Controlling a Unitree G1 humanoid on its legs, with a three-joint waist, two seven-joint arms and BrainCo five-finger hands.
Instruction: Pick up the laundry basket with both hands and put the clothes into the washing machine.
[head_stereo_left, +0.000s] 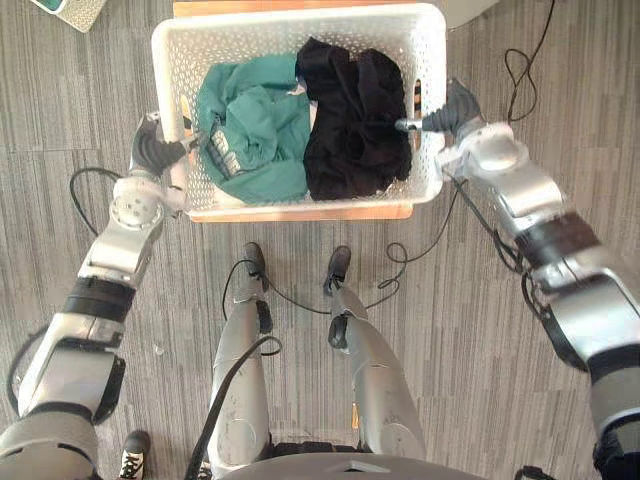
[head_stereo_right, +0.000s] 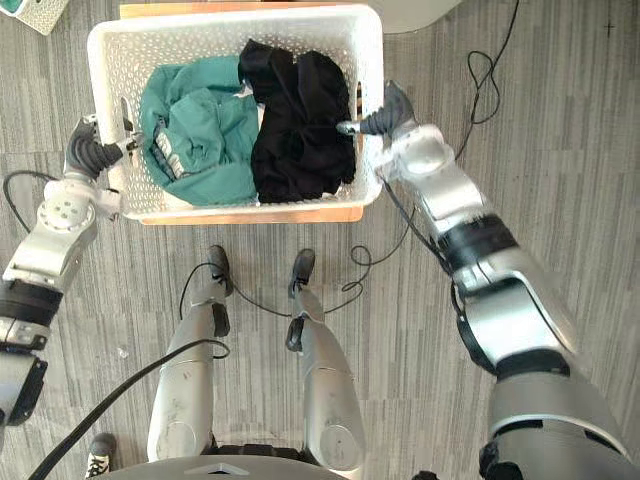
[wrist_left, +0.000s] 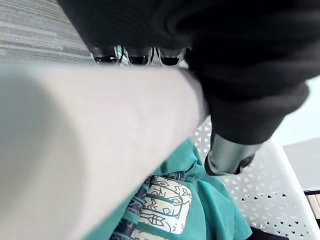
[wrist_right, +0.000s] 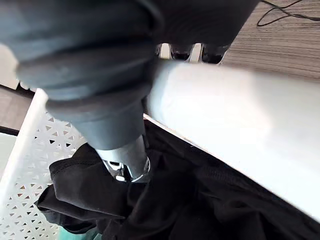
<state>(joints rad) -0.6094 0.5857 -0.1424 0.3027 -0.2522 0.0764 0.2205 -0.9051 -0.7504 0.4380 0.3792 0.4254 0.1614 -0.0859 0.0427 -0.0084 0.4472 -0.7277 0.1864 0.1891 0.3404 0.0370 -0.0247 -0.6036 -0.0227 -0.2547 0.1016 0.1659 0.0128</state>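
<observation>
A white perforated laundry basket (head_stereo_left: 300, 20) rests on a low wooden stand (head_stereo_left: 300, 212) straight ahead of me. Inside lie a teal printed garment (head_stereo_left: 255, 130) on the left and a black garment (head_stereo_left: 355, 120) on the right. My left hand (head_stereo_left: 152, 150) is closing on the basket's left rim (wrist_left: 100, 140), fingers over the outside and thumb (wrist_left: 227, 155) inside above the teal cloth. On the opposite side my right hand (head_stereo_left: 458, 108) is closing on the right rim (wrist_right: 240, 120) the same way, its thumb (wrist_right: 122, 160) against the black garment.
Grey striped floor surrounds the stand. Another white perforated object (head_stereo_left: 70, 8) sits at the far left corner, and a pale rounded object (head_stereo_left: 470, 8) at the far right. A shoe (head_stereo_left: 130, 455) shows near my lower left.
</observation>
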